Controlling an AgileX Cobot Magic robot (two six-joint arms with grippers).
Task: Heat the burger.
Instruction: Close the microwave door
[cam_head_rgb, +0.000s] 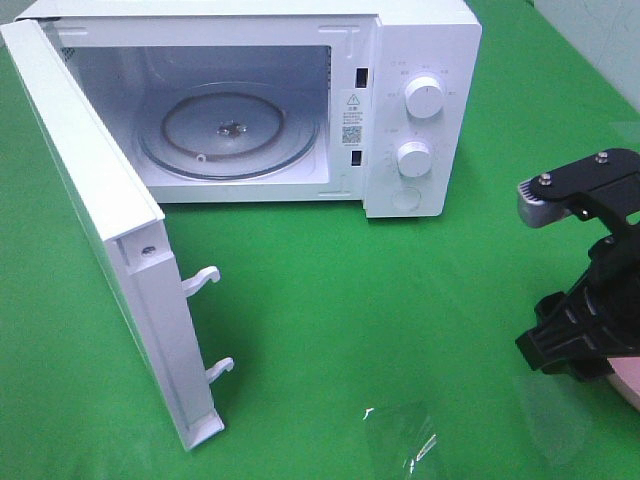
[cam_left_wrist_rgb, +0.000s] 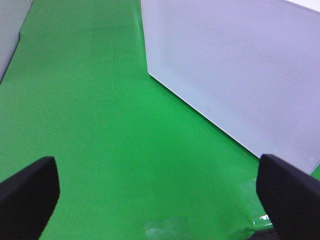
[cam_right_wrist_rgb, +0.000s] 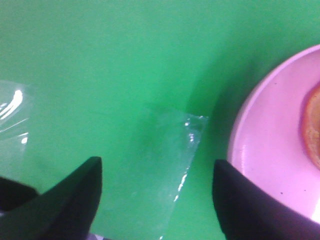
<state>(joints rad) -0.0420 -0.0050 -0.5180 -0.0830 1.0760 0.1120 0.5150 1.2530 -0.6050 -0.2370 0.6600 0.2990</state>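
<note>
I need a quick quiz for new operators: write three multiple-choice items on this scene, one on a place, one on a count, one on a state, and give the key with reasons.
1. Where is the pink plate?
A. Inside the microwave
B. On the green cloth, beside the right gripper
C. On top of the microwave

2. How many round knobs does the microwave panel have?
A. One
B. Two
C. Four

3. What is the state of the microwave door?
A. Swung wide open
B. Shut
C. Removed

Key: 1 B, the right wrist view shows the plate on the green cloth next to the right gripper. 2 B, two white knobs, one above the other. 3 A, the door stands open and the glass turntable shows bare.
</note>
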